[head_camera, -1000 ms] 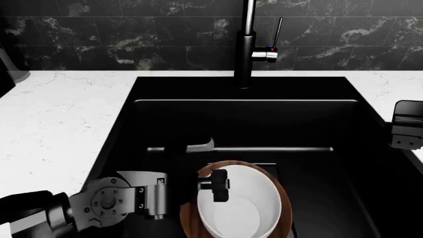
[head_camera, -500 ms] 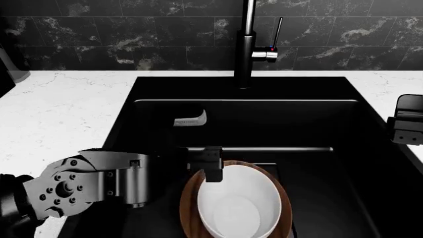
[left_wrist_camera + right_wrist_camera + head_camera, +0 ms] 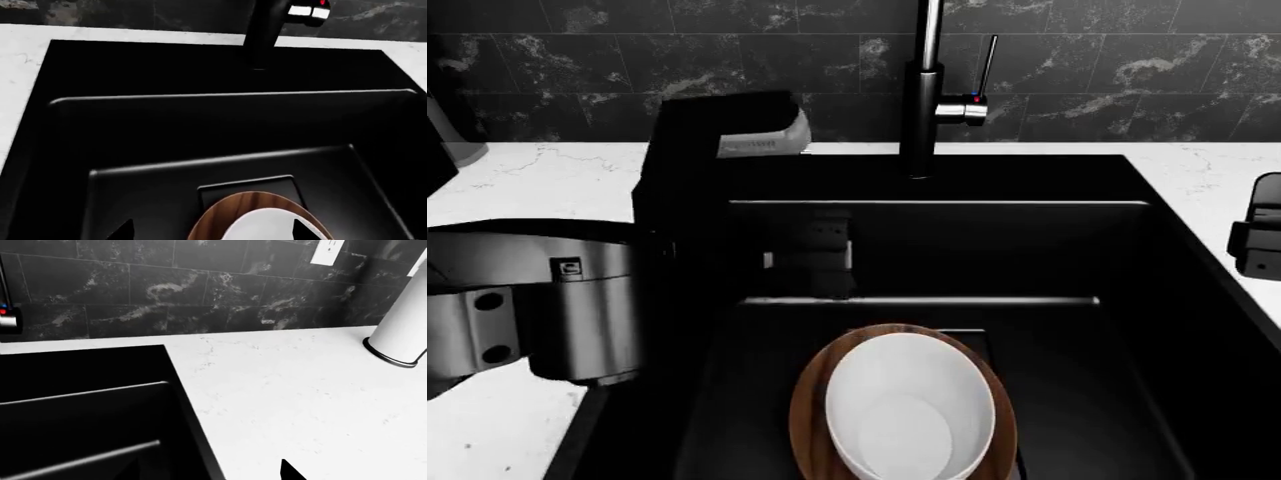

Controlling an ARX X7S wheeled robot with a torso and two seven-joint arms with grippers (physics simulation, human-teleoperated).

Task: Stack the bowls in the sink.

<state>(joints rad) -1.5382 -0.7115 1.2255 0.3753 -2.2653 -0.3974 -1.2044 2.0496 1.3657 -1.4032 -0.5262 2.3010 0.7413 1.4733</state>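
Matte black fills most of the left wrist view: the sink [image 3: 220, 135] with its stepped bottom. On the lower step sits the brown wooden bowl [image 3: 220, 217], with the white bowl [image 3: 267, 226] nested inside it, both cut by the frame edge. Two dark fingertips [image 3: 125, 231] poke in at that edge, set wide apart with nothing between them, so the left gripper is spread and empty. The base of the faucet [image 3: 263, 30] rises from the rear ledge.

From the head view, the white bowl [image 3: 905, 408] rests inside the wooden bowl [image 3: 811, 405] on the deep floor of the sink [image 3: 1094, 330], toward the near side. The left gripper [image 3: 807, 255] hangs above the sink's left part, clear of the bowls, its silver wrist over the white countertop [image 3: 547, 200]. The faucet [image 3: 928, 90] stands behind the basin. Only an edge of the right gripper [image 3: 1261, 240] shows at the right border; I cannot tell its state from this view.

The right wrist view shows the sink's corner [image 3: 87, 410], the countertop [image 3: 287, 385], a white cylinder with a dark base [image 3: 403, 325] and a wall outlet [image 3: 328, 251] on the dark marbled tiles. Two dark fingertips show at the frame edge, set wide apart, so the right gripper is open.
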